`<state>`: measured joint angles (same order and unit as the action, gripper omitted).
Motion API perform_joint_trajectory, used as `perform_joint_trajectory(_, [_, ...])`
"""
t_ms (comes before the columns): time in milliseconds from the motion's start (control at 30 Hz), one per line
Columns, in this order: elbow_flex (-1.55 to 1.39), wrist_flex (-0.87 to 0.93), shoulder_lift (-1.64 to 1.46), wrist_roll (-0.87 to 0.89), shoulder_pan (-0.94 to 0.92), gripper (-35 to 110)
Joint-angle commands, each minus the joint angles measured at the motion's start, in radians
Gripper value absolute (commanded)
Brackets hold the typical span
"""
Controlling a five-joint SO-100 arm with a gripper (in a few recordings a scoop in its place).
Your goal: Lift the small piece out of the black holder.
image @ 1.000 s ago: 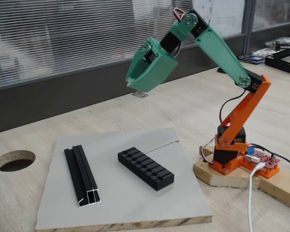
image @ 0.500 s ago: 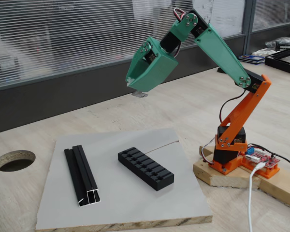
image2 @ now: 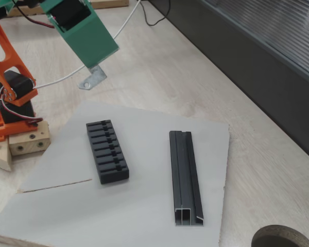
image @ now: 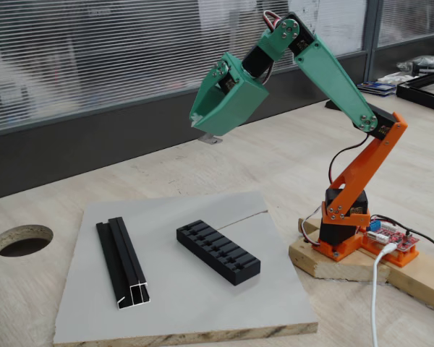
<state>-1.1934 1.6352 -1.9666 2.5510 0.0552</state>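
The black holder [image: 218, 251] [image2: 107, 151] lies on a grey board [image: 188, 303] [image2: 144, 216], its row of slots facing up. High above the board's far edge, my green gripper [image: 205, 130] [image2: 95, 67] is shut on the small piece [image: 210, 138] [image2: 92, 79], a thin flat grey metal tab that sticks out below the fingertips. The piece hangs well clear of the holder, up and behind it in one fixed view [image: 210, 138], and toward the arm's base in the other [image2: 92, 79].
A longer black grooved rail [image: 121, 262] [image2: 185, 176] with a silvery end lies on the board beside the holder. A round hole [image: 22, 240] [image2: 283, 239] is cut in the wooden table. The arm's orange base [image: 343, 224] stands on a wooden block with a circuit board and cables.
The gripper has stayed in place with the small piece still in it. The holder and the rail have stayed where they were.
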Motion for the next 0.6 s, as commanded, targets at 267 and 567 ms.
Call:
perform_joint_trajectory(267, [0.011, 0.006, -0.049, 0.014, 0.009, 3])
perform_joint_trajectory(567, [-0.003, 0.009, -0.117, 0.009, 0.009, 3])
